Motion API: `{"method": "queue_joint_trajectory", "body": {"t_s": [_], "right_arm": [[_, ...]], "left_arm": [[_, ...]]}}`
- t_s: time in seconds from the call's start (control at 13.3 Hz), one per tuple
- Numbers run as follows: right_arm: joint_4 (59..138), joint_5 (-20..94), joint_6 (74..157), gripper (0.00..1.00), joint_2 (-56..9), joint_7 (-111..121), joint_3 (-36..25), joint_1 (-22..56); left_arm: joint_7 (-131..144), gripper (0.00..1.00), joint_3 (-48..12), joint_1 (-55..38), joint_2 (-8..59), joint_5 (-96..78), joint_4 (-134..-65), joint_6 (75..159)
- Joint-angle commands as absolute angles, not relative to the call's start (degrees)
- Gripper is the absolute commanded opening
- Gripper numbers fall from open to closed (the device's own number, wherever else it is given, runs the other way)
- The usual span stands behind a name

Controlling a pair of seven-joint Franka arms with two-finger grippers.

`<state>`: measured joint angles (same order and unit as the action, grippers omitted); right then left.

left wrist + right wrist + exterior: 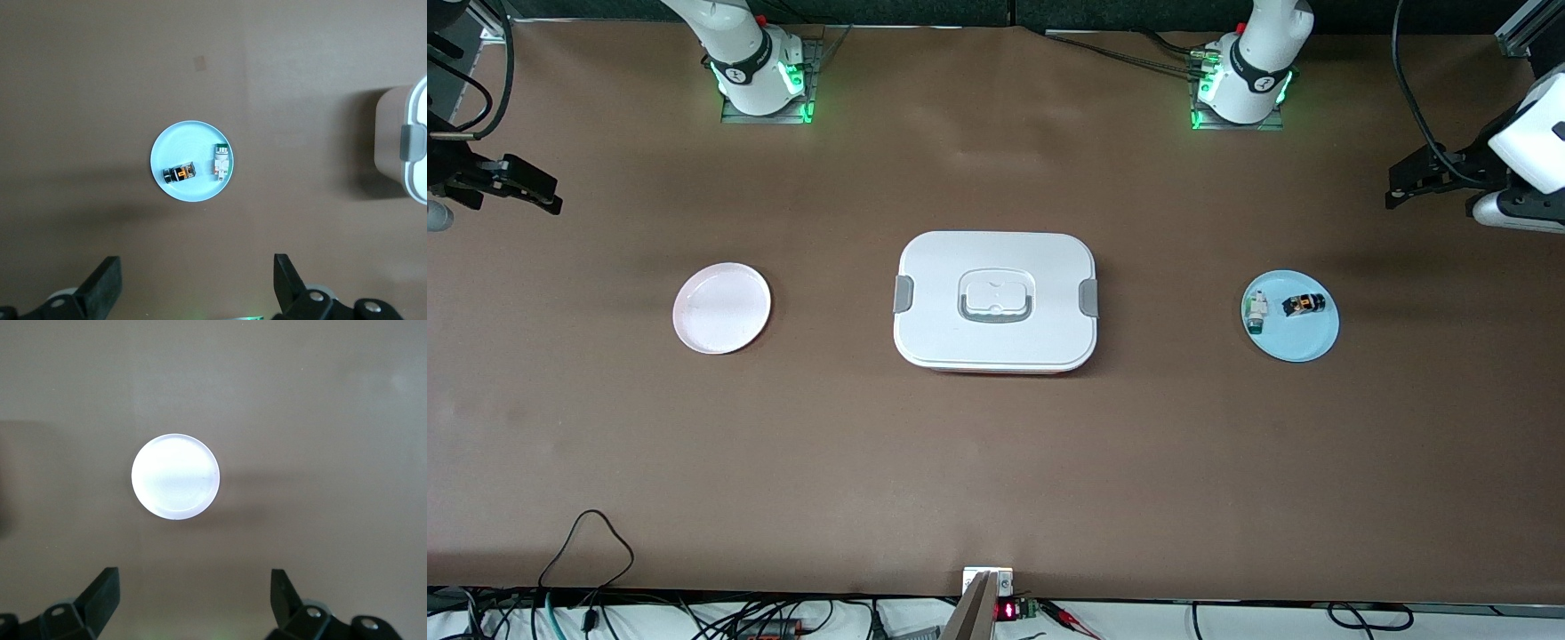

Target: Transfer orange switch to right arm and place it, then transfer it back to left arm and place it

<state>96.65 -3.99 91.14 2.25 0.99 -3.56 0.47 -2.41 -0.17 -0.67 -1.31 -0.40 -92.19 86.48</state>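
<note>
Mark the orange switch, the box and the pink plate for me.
orange switch (1304, 305): front view, on its black body.
box (996, 267): front view, bare lid above the handle.
pink plate (721, 308): front view, bare middle of the dish.

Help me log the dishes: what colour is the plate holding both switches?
Light blue plate; clearest in the left wrist view.

No readable words or brand names are showing anywhere. A small display (1006, 611) at the table edge, at six o'clock in the front view, is glowing with red digits too small to read. Round marks on the arm bases are not legible.
</note>
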Motion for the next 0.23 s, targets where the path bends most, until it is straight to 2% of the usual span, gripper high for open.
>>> {"method": "queue_joint_trajectory", "body": {"t_s": [0.0,0.15], "right_arm": [[95.2,-3.2,89.8,1.00,1.8,1.0,-3.8,0.4],[95.2,-3.2,89.8,1.00,1.9,1.0,-3.7,0.5]], "left_arm": [[0.2,1.00,-0.3,-0.8,-2.2,-1.1,-93.1,87.1],[0.2,1.00,-0.3,-0.8,-2.2,-0.9,-93.2,86.9]]}}
